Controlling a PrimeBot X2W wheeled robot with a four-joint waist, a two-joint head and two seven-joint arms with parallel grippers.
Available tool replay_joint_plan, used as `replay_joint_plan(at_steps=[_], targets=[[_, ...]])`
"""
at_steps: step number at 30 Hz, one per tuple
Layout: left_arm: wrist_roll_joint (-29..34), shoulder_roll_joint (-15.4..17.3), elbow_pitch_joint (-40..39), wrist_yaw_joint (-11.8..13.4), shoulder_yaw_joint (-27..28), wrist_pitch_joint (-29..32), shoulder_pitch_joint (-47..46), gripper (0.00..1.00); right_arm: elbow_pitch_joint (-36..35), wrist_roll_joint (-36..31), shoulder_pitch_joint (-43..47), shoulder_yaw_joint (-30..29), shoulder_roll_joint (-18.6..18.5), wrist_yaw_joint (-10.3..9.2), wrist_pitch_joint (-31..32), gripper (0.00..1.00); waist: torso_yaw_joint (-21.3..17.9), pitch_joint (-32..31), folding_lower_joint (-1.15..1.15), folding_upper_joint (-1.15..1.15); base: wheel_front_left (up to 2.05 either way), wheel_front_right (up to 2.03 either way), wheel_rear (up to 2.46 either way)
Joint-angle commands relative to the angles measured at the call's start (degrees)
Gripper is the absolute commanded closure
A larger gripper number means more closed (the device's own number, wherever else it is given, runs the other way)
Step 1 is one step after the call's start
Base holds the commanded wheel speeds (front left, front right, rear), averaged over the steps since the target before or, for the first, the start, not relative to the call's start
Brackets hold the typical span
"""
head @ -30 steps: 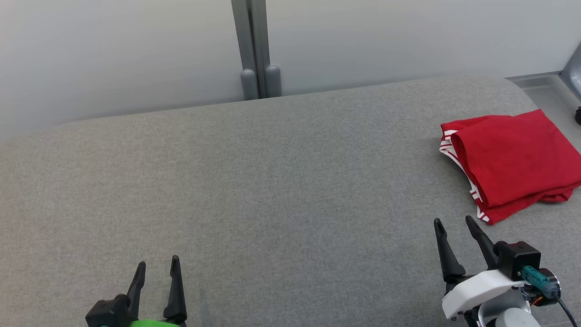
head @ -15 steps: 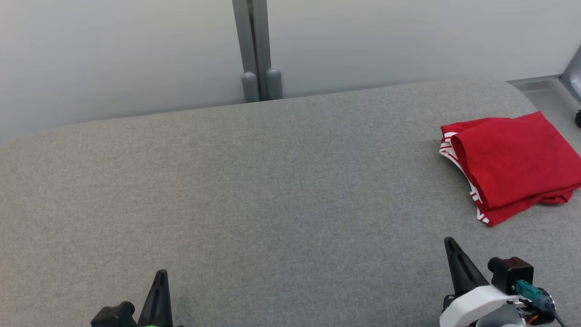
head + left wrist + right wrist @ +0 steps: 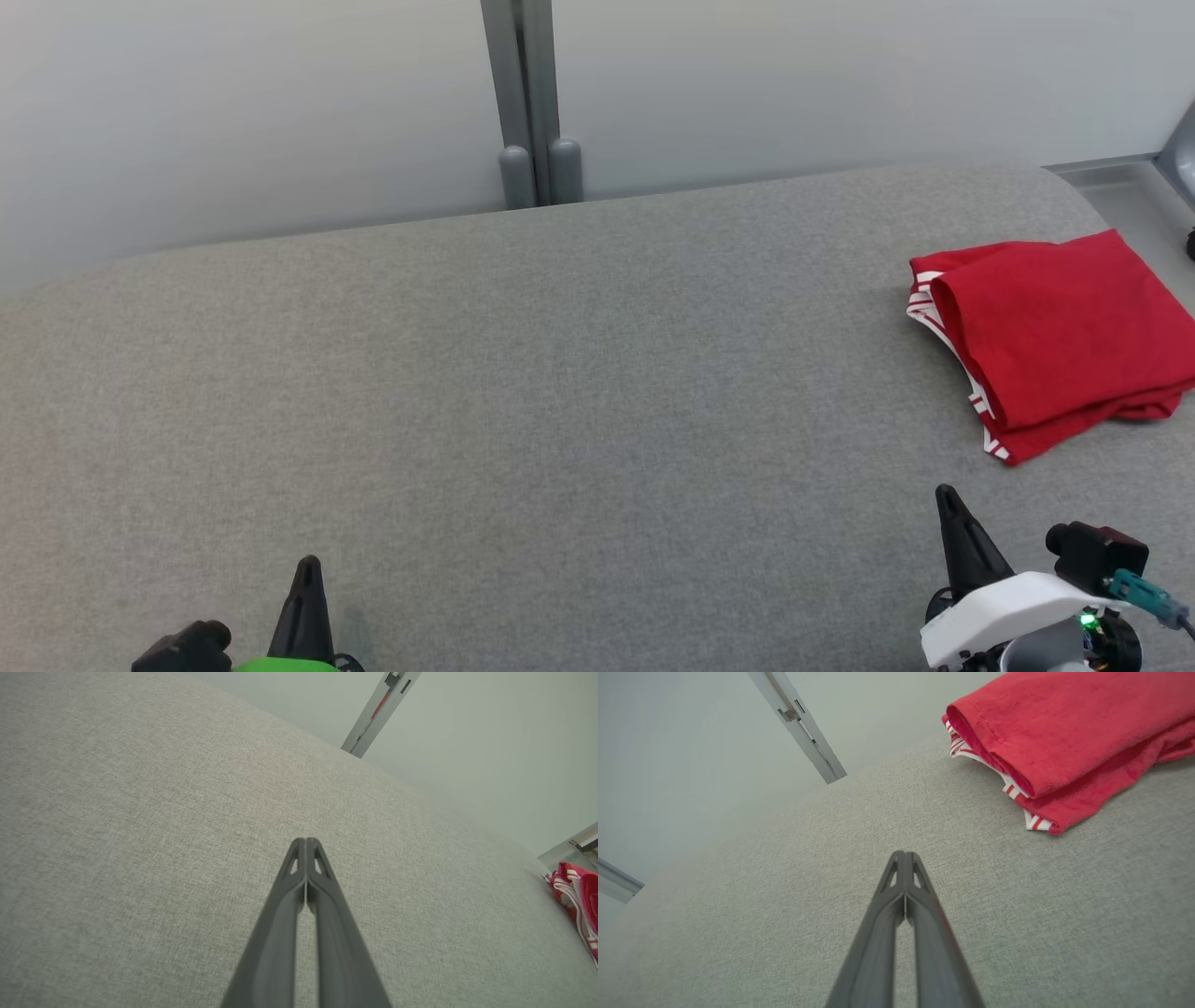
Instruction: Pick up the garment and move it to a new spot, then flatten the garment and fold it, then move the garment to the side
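The right pincer (image 3: pixel 904 858), its two fingers pressed together on nothing, points across the grey table (image 3: pixel 738 905), well apart from the folded red garment (image 3: pixel 1064 732).

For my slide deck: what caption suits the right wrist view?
Right gripper, shut, points across the grey surface; the folded red garment lies apart ahead.

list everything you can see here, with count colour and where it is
garment: 1, red with white-striped trim, folded, far right of the table
table: 1, grey fabric top, across the head view
wall: 1, pale, behind the table
post: 1, grey, upright against the wall
left gripper: 1, dark fingers, shut, lower left, holding nothing
right gripper: 1, dark fingers on a white mount, shut, lower right, near the garment but apart from it
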Motion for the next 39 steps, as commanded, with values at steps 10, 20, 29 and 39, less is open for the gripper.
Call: replay_joint_plan(at_steps=[10,20,29,39], targets=[[-9.56,0.16,-1.60,-0.41,1.53,2.62,-3.32,1.00,-2.06,10.57,-1.70,-0.93,-0.30,-0.02,2.57,1.00,0.13,0.08,0.00,0.00,0.00,0.00,0.00],[-17.01,0.20,-2.13,-0.56,2.61,4.81,-4.45,1.00,-2.86,18.87,-2.13,-1.52,-0.37,-0.02,4.74,1.00,0.26,0.17,0.00,0.00,0.00,0.00,0.00],[-23.01,0.23,-2.55,-0.70,3.45,6.62,-5.36,1.00,-3.50,25.56,-2.44,-2.01,-0.43,-0.03,6.50,1.00,0.38,0.24,0.00,0.00,0.00,0.00,0.00],[-29.01,0.26,-3.00,-0.88,4.33,8.36,-6.24,1.00,-4.12,32.26,-2.65,-2.49,-0.49,-0.03,8.27,1.00,0.51,0.32,0.00,0.00,0.00,0.00,0.00]])
